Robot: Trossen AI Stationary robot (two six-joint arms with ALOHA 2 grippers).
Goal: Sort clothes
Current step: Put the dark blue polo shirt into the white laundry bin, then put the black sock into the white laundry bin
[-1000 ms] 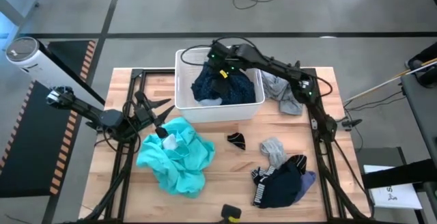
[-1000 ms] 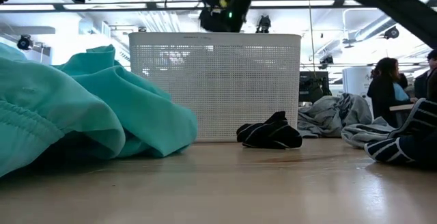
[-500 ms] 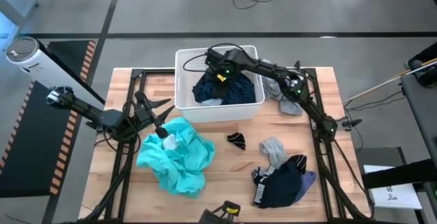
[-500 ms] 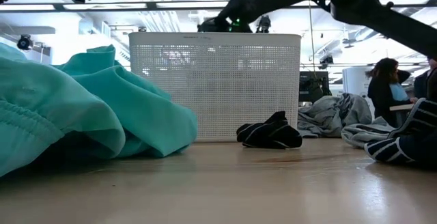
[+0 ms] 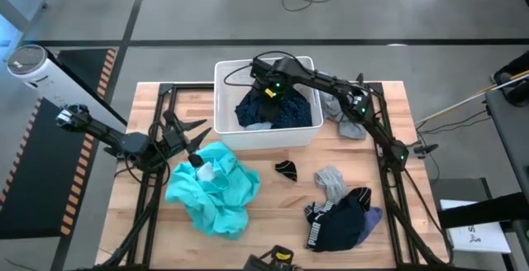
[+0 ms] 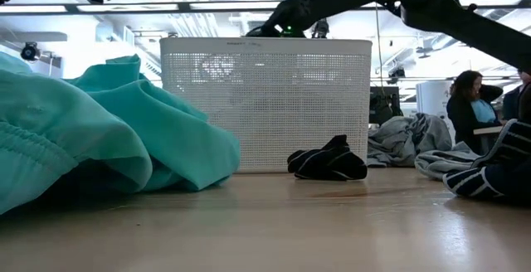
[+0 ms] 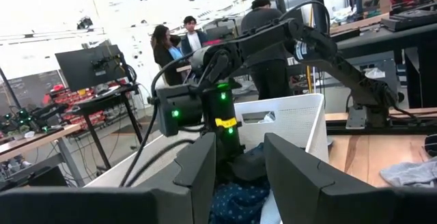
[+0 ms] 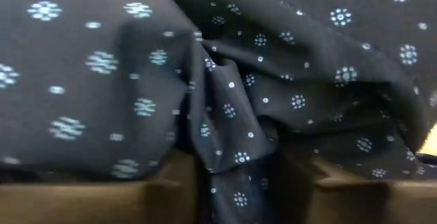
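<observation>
Clothes (image 5: 277,110) fill the bin (image 5: 225,114) — both wrist views show dotted print (image 8: 225,80).

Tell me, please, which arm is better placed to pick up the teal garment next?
Probably the left: its gripper hovers beside the teal garment, while the right gripper is down in the bin on dark clothes.
</observation>
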